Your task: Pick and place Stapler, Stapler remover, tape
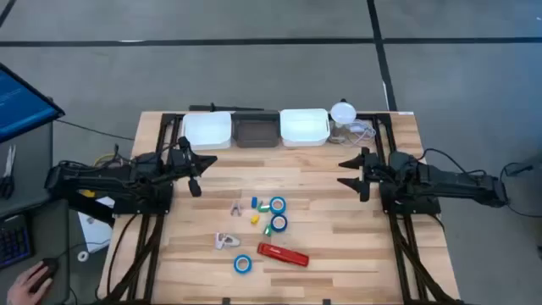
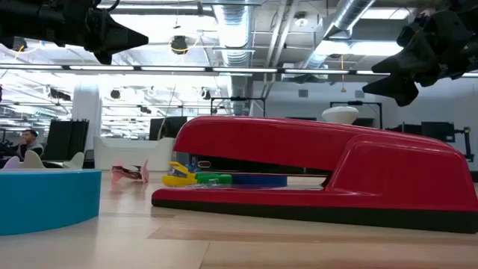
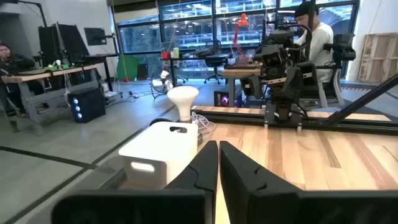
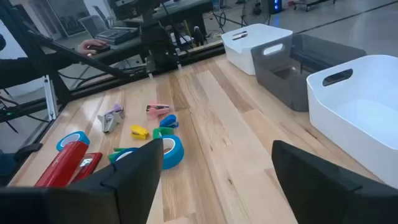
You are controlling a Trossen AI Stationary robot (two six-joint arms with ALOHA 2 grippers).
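Note:
The red stapler [image 1: 282, 254] lies flat near the table's near edge, filling the low view [image 2: 314, 172]. Three blue tape rolls lie flat: two at mid-table [image 1: 277, 204] [image 1: 278, 223], one left of the stapler [image 1: 243, 263]. Two small pale clip-like pieces [image 1: 236, 206] [image 1: 225, 241] lie beside them; which is the stapler remover I cannot tell. My left gripper [image 1: 195, 175] hovers shut over the table's left part [image 3: 217, 165]. My right gripper [image 1: 353, 174] hovers open over the right part [image 4: 217, 168], with the items ahead of it [image 4: 169, 152].
Three bins stand along the far edge: a white one [image 1: 207, 130], a grey one [image 1: 257, 130] and another white one [image 1: 304, 127]. A white bulb-shaped object with a cord [image 1: 343, 111] sits at the far right corner. Tiny yellow, blue and green bits [image 1: 254, 212] lie among the tapes.

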